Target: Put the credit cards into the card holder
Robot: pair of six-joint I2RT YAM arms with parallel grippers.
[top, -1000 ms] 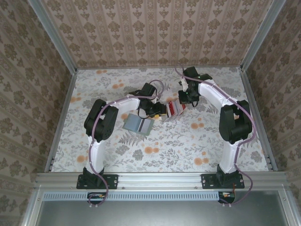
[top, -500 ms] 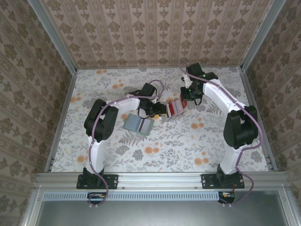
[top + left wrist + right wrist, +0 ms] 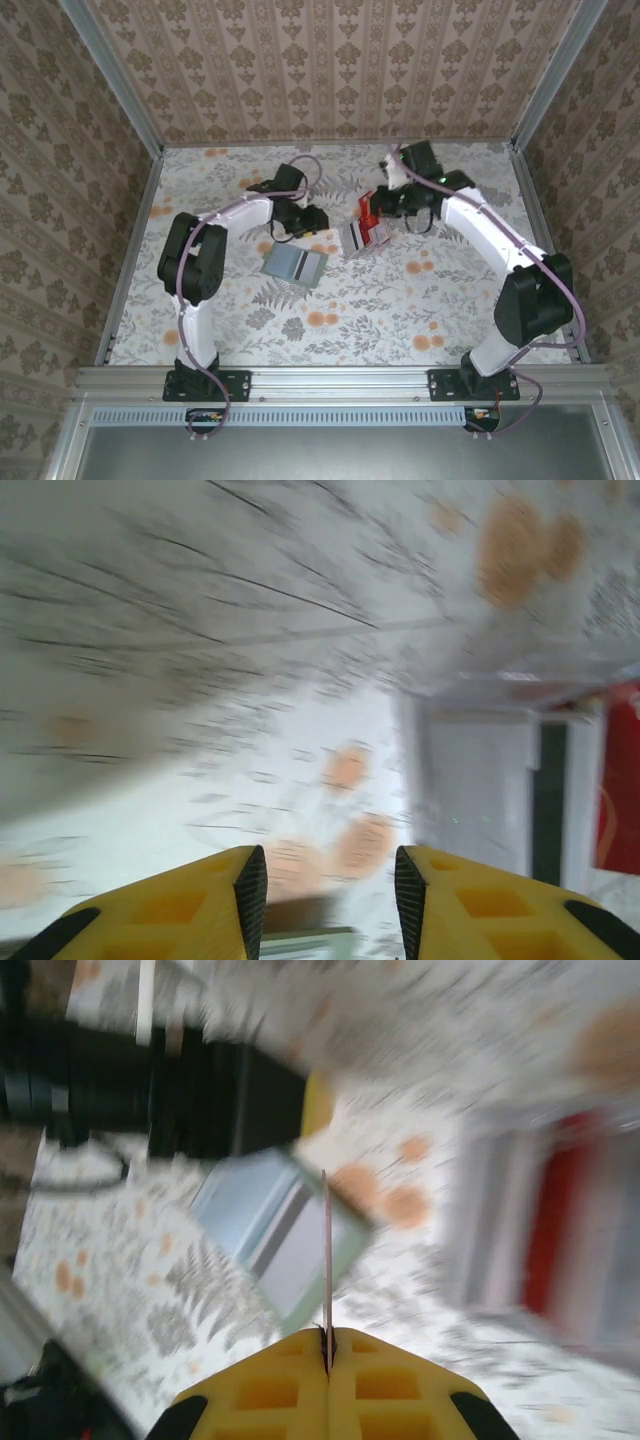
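- Top view: the holder lies flat in the middle, long axis roughly left to right; the cards sit just right and slightly far of it; the right gripper hangs over them, pinching a red card; the holder lies left and near of that card; the left gripper hovers just far of the holder and is the nearer arm.
- Left wrist view: blurred; the left fingers stand apart with nothing between them; the cards show at the right edge.
- Right wrist view: the right fingers are closed on the card, seen edge-on; the holder lies straight beyond its edge; its open side I cannot tell, though the insertion likely depends on it.
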